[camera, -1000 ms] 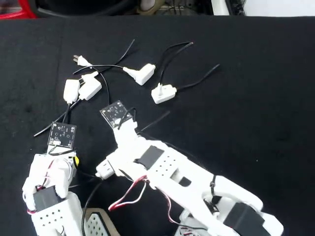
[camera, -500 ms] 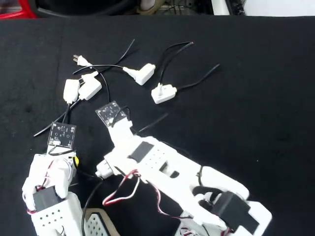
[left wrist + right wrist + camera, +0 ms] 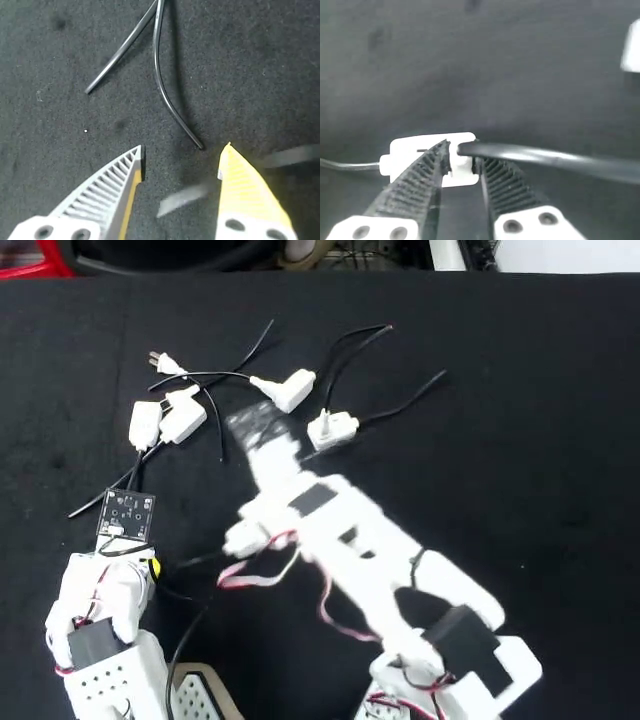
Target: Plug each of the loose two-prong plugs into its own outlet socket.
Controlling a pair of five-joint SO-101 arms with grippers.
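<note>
Right hand (image 3: 462, 152): clamped tight on a black cord (image 3: 545, 159), a white plug block (image 3: 420, 152) carried along at the fingertips (image 3: 470, 60).
Left hand (image 3: 183, 148): fingers spread wide, low over the table, a loose cord end (image 3: 165, 95) just ahead.
Plugs: a two-prong plug (image 3: 163, 363) and the other white blocks (image 3: 183, 418) lie loose mid-table.
</note>
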